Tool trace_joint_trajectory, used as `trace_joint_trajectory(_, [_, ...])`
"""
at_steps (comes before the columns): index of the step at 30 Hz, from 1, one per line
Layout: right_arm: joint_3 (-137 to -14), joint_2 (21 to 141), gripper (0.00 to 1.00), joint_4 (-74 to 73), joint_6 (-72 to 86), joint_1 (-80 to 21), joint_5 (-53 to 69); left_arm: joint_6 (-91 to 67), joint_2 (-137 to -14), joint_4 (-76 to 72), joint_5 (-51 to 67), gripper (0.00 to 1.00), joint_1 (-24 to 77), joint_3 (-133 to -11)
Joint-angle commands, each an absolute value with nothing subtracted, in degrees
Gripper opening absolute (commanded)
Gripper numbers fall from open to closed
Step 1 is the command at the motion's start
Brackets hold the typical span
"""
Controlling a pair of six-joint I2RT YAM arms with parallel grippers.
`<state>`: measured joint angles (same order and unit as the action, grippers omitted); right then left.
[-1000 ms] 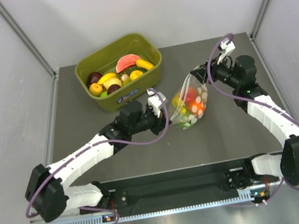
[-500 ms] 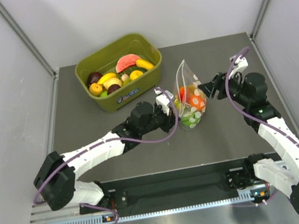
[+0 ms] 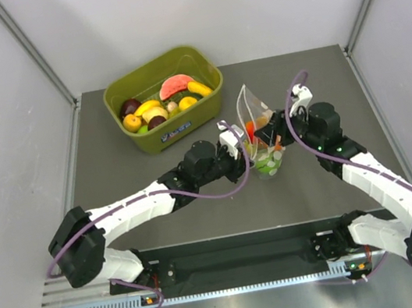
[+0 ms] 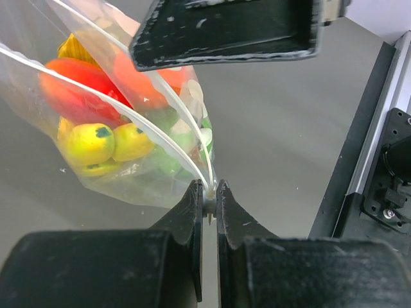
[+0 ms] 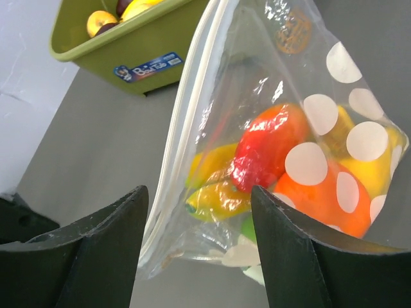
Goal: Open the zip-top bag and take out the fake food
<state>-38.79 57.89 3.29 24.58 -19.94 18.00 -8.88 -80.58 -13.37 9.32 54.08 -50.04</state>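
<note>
Clear zip-top bag [image 3: 260, 133], left end effector [image 4: 209, 192] grasping its edge, right end effector [image 5: 198, 194] released alongside.

The zip-top bag [image 5: 302, 77] is seen as clear plastic printed with white oval dots, edged by a whitish zip strip. Through it the fake food [image 5: 266, 147] is shown in glossy red, orange, yellow and green. The tub [image 5: 122, 45] is coloured olive-green — a blue label [image 5: 146, 66] is carried on its side — and the table [image 3: 101, 140] is dark grey.

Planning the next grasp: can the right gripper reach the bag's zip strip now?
Probably yes: the right gripper is open, facing the zip-top bag, its zip strip bare ahead; the left gripper pinches only one end.
</note>
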Motion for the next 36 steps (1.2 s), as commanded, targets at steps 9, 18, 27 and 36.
trace_joint_trajectory(9, [-46.75,65.38,0.64,4.57,21.27,-22.67,13.71,-6.68,-81.12,-15.73,8.35,0.0,55.55,-53.26])
trace_joint_trajectory(18, [-48.69,68.38,0.07,2.11,18.28,-25.14,6.33,-5.27,-80.68,-13.54,6.24,0.0,55.9,-53.44])
trace_joint_trajectory(27, [-47.46,66.27,0.0,1.76,17.75,-25.4,5.01,-8.42,-77.52,-11.78,-10.68,0.57,55.37,-54.57])
trace_joint_trajectory(36, [-45.88,64.34,0.0,1.76,17.4,-25.58,5.19,-24.77,-78.74,-16.34,-4.32,0.57,45.27,-54.85])
